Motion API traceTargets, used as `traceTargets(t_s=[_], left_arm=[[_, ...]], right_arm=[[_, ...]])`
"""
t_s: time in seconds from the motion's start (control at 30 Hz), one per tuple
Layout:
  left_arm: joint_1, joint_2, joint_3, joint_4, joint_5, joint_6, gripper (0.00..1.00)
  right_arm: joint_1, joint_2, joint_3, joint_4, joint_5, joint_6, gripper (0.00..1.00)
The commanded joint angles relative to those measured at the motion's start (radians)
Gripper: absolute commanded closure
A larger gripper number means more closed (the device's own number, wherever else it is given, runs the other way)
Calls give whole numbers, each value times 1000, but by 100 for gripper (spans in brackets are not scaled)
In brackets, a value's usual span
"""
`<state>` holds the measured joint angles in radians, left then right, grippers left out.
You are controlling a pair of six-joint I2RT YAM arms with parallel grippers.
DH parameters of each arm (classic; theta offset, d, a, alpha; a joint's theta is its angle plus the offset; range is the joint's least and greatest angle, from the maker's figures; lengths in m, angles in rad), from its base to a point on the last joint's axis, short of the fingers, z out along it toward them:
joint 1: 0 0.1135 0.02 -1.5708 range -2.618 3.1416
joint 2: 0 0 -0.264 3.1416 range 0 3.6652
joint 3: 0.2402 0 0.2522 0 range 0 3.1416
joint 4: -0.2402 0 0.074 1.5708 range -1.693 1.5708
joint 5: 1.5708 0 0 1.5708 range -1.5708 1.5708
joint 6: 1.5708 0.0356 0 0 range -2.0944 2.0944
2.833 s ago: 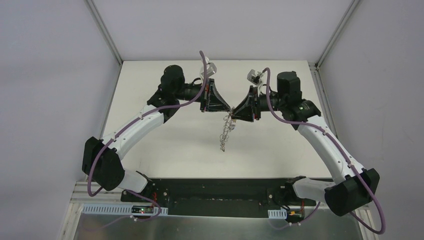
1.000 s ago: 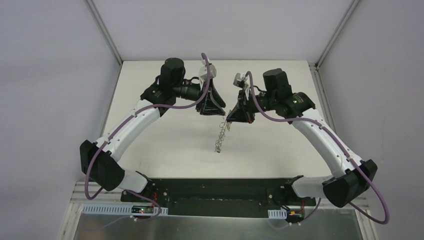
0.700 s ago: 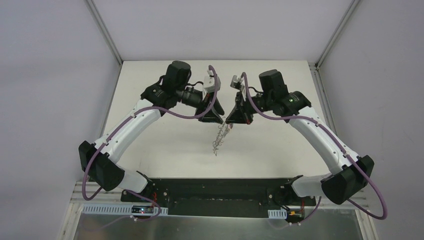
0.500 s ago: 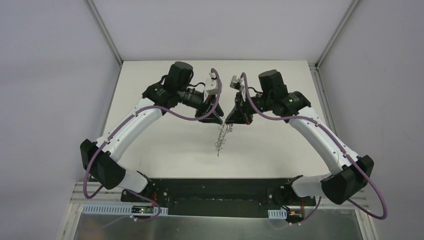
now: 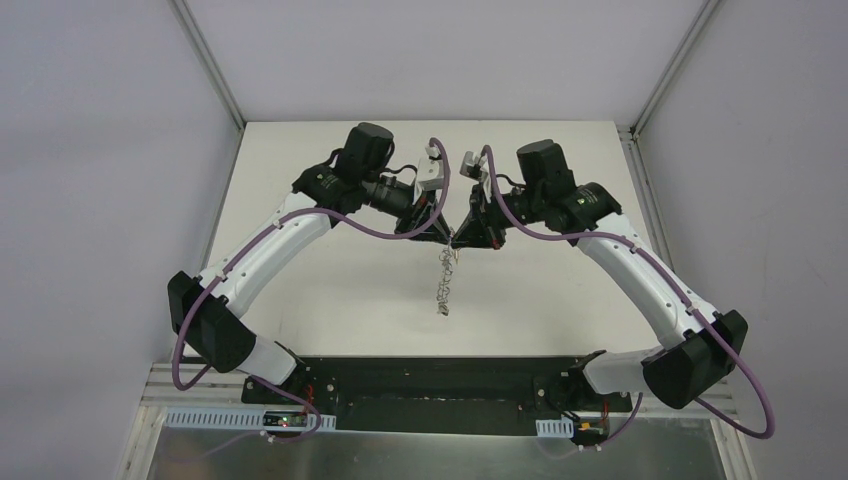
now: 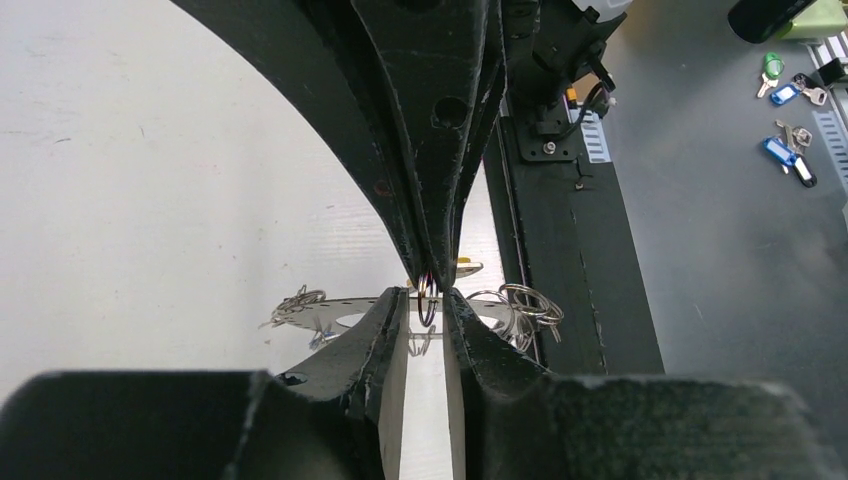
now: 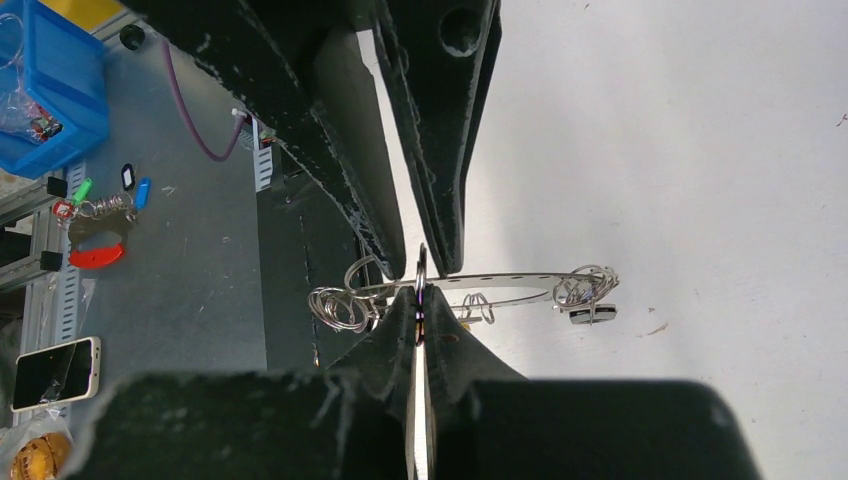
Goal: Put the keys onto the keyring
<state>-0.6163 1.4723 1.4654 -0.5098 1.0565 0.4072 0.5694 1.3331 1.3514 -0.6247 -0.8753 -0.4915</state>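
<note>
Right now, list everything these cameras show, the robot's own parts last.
keyring: one, grey metal, hanging in the air at centre
wire loops: several, silver, around the keyring's rim
table: one, white, under the arms
loose keys: several, blue and green heads, on the grey surface beside the table
bin: one, blue, beyond the table's edge
phone: one, white frame, same side as the bin
left claw: one, black, slightly open around a small loop
right claw: one, black, shut on the keyring
</note>
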Motion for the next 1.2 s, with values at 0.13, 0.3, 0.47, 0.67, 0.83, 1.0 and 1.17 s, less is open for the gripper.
traceTargets(t_s=[0.13,0.3,0.47,0.67,0.83,1.0,1.17], left_arm=[[-10,-3,29,26,16,0,85],[-10,-3,27,42,23,-21,98],[-3,-20,-2,133,55,-124,100],[48,-65,-164,638,127,-605,100],[69,-70,-254,1057,135,-929,100],[71,-69,-268,1115,131,-971,100],[72,-62,-282,1175,131,-1021,100]], right_arm=[[6,-11,7,36,-21,-1,100],[6,-8,9,42,-17,8,100],[-1,-25,-1,71,-9,35,100],[-76,-87,-59,181,-96,121,80],[-131,-128,-132,257,-150,184,71],[-161,-163,-176,289,-173,203,70],[-169,-173,-187,311,-194,215,78]])
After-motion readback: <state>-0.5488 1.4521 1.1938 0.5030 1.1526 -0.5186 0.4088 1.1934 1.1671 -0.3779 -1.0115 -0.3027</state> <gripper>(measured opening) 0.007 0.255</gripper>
